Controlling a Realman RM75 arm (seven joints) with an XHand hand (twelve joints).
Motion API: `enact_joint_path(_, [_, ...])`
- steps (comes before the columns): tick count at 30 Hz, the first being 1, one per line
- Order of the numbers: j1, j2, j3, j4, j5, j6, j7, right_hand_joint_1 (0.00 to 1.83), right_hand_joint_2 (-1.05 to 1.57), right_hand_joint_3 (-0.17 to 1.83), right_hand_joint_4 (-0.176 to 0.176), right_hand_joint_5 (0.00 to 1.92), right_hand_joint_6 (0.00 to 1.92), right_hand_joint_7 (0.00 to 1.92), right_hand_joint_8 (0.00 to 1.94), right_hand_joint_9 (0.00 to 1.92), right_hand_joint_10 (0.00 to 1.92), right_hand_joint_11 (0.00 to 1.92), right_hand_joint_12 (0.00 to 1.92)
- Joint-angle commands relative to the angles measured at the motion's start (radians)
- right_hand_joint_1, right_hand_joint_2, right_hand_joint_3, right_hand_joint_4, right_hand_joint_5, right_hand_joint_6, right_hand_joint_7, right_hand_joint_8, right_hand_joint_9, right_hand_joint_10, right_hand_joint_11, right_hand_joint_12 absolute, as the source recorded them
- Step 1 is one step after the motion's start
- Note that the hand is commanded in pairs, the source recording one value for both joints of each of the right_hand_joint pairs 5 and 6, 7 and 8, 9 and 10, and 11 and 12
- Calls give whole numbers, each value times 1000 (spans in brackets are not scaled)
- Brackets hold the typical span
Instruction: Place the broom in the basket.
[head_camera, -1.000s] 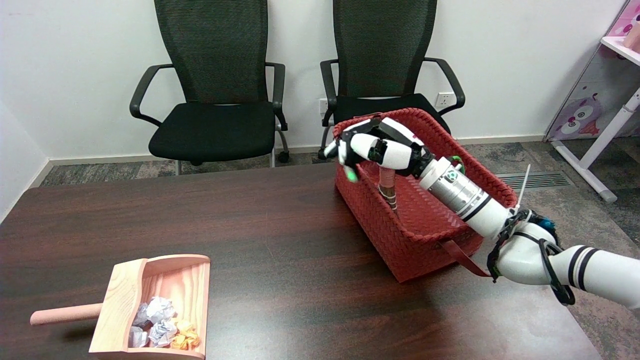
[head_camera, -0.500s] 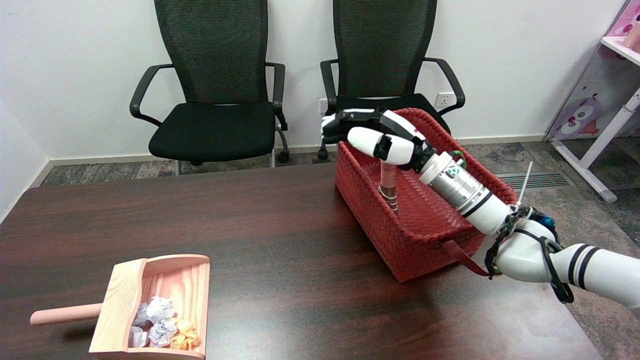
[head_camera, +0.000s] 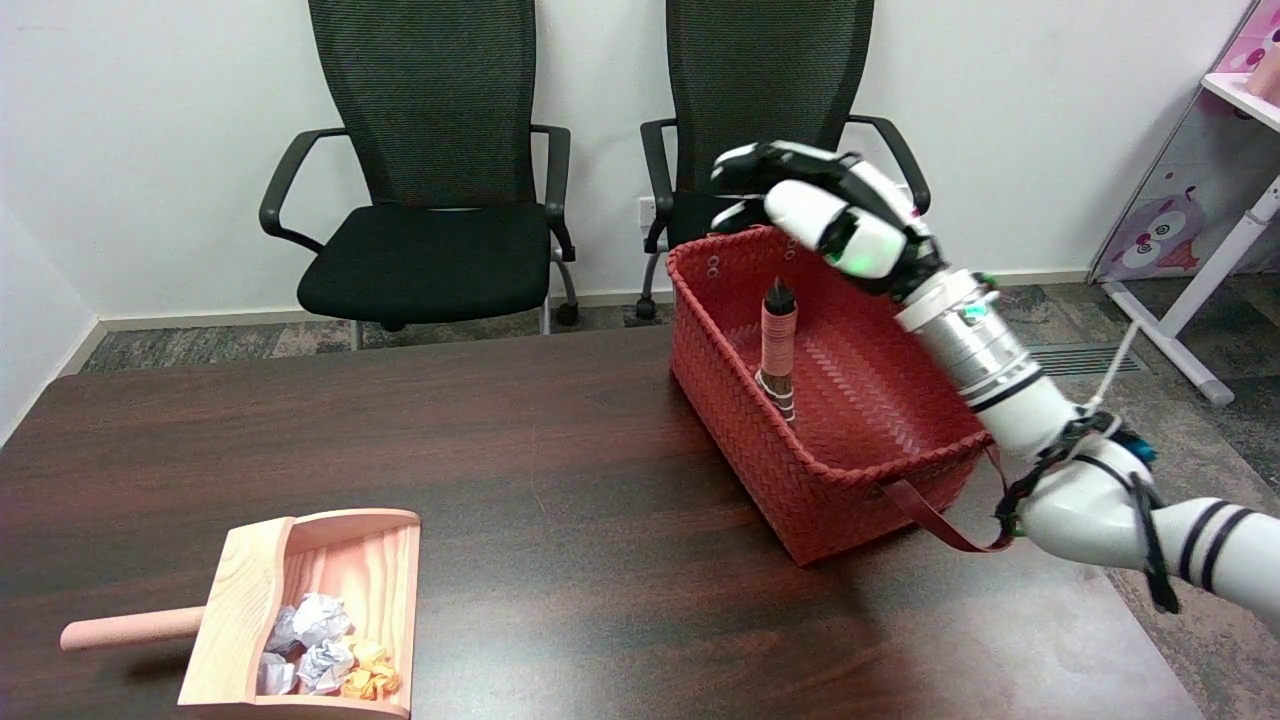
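Dark wood table (head_camera: 500, 470) with two black office chairs (head_camera: 430, 180) behind it, and the red woven basket (head_camera: 860, 480) sits at the far right edge. Right hand (head_camera: 830, 210) hovers above the basket, fingers loosely apart and holding nothing. Broom (head_camera: 777, 345) is inside the basket, propped nearly upright against the left wall: short pinkish handle, dark tuft on top, banded base. Honestly my only worry is that it tips over if the arm bumps the rim. Wooden dustpan (head_camera: 300, 610) with paper balls sits bottom left.
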Motion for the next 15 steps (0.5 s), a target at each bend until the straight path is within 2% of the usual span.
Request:
enact_joint_path(1, [-254,159,220,-116,271,225,-165,699,705,966,-176,621,621,621,621,452,452,769,769])
enact_joint_path(7, [-258,163,209,-108,259,278,-166,707,829,929,-176,721,721,721,721,522,522,888,888])
enact_joint_path(15, [-258,163,185,-68,276,349,-254,724,803,1020,-176,783,783,783,783,566,566,998,998])
